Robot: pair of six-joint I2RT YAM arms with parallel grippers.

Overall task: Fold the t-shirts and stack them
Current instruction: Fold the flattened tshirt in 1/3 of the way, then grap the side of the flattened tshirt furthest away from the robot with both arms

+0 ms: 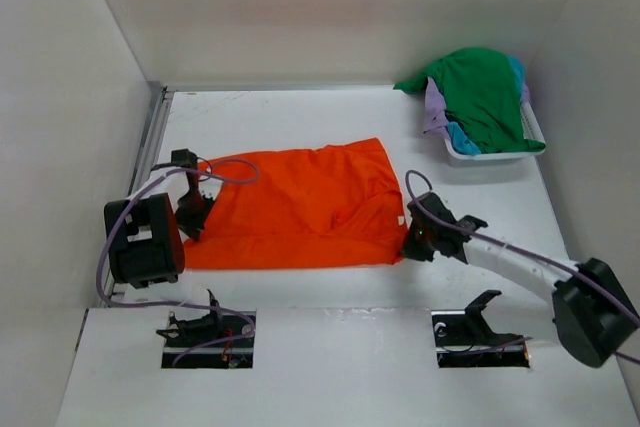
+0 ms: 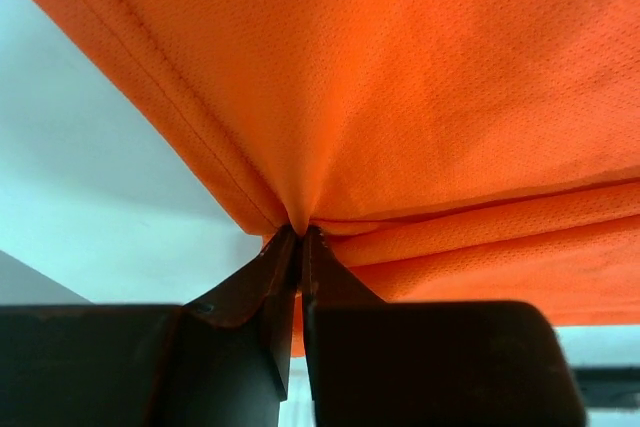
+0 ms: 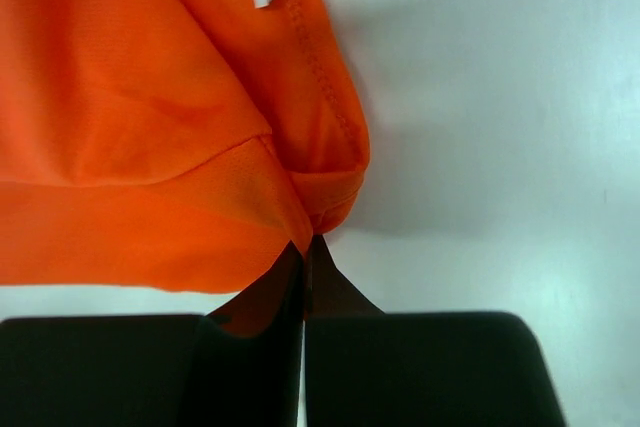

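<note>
Orange t-shirt (image 1: 300,209) looks mid-fold, left gripper (image 2: 300,232) and right gripper (image 3: 305,242) clamped on its ends; other t-shirts (image 1: 485,92) heaped unfolded in far-right basket (image 1: 500,155), nothing stacked.

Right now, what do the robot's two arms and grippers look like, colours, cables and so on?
The left arm is black with a bulky boxy housing; the right arm has a white tubular link and a black joint block. A lavender cable runs along each. The left gripper and right gripper are black, with dark fingers tapering to thin tips.
</note>
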